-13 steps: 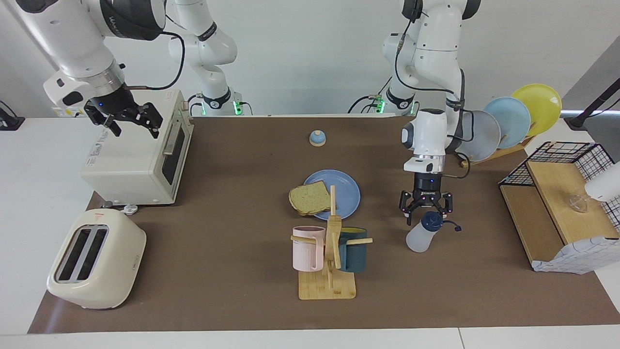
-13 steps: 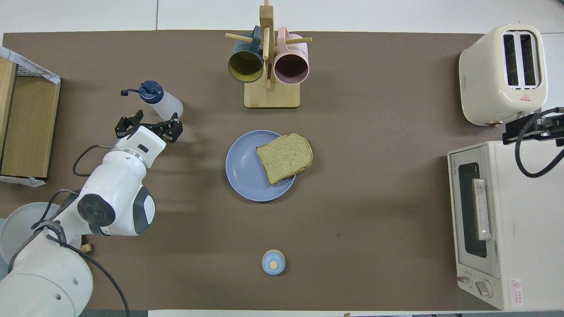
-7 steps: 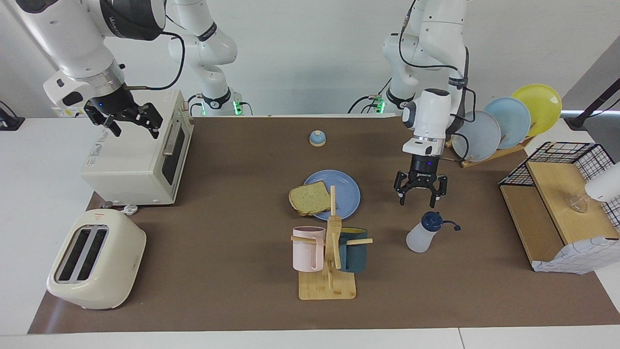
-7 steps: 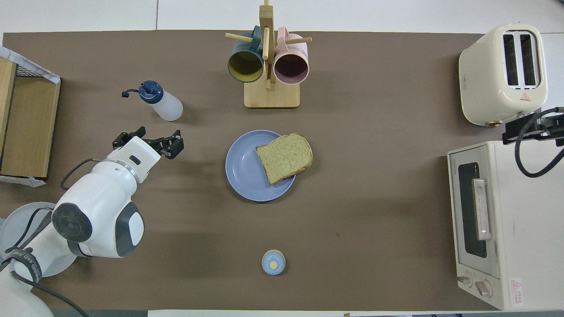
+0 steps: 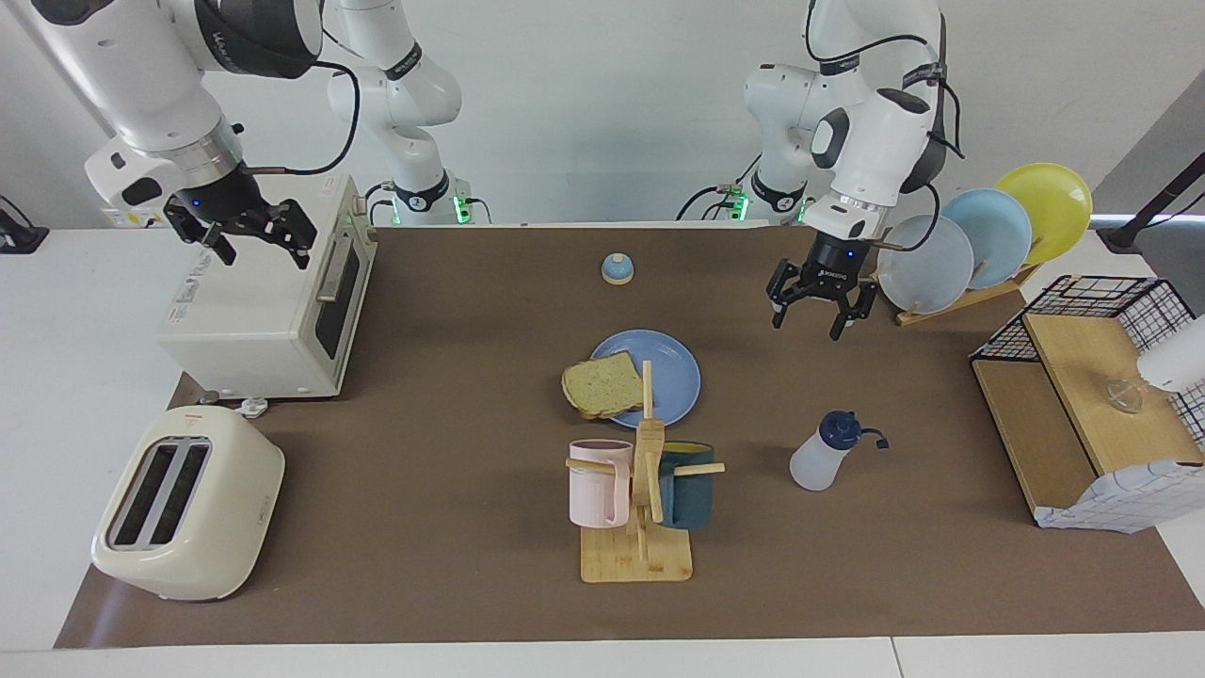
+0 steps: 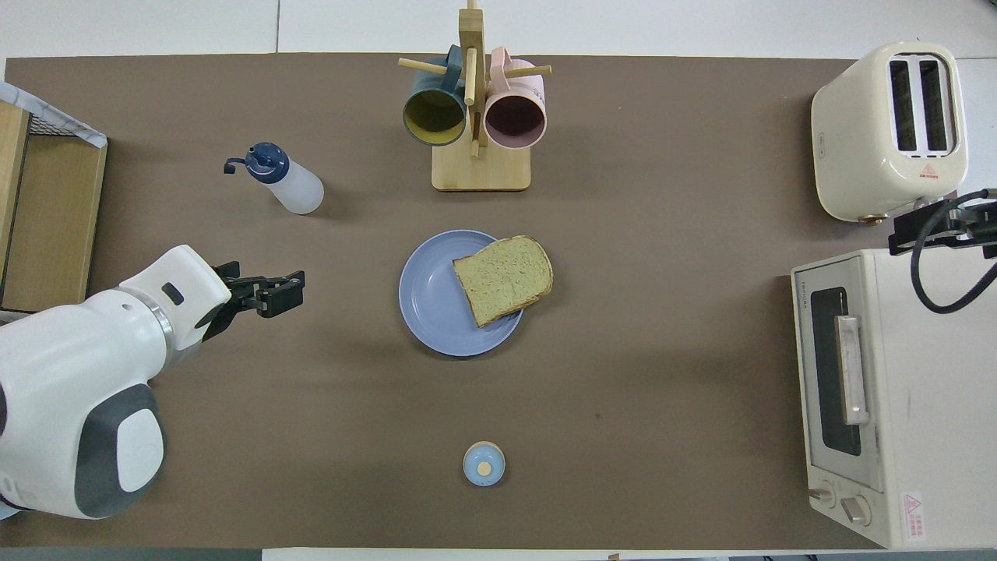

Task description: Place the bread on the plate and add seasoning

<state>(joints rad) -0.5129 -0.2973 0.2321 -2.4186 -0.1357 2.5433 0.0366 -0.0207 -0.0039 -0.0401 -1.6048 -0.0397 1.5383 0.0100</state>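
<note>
1 "TOSHIBA" oven point(image 6: 849, 389), 2 grippers empty

Toaster point(image 5: 186, 502), oven point(image 5: 268, 294), bell point(image 5: 617, 269) — mugs point(image 5: 640, 482) racked.

Robot lab; kitchen props, toaster point(image 5: 186, 504) and oven point(image 5: 268, 287), on table.

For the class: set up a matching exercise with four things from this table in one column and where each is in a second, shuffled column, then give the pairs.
Things:
1. bread
2. seasoning bottle
3. pink mug
4. right gripper

Places:
A. hanging on the wooden mug tree
B. over the toaster oven
C. on the blue plate, overhanging its rim
D. standing on the mat toward the left arm's end

Pairs: 1-C, 2-D, 3-A, 4-B
</note>
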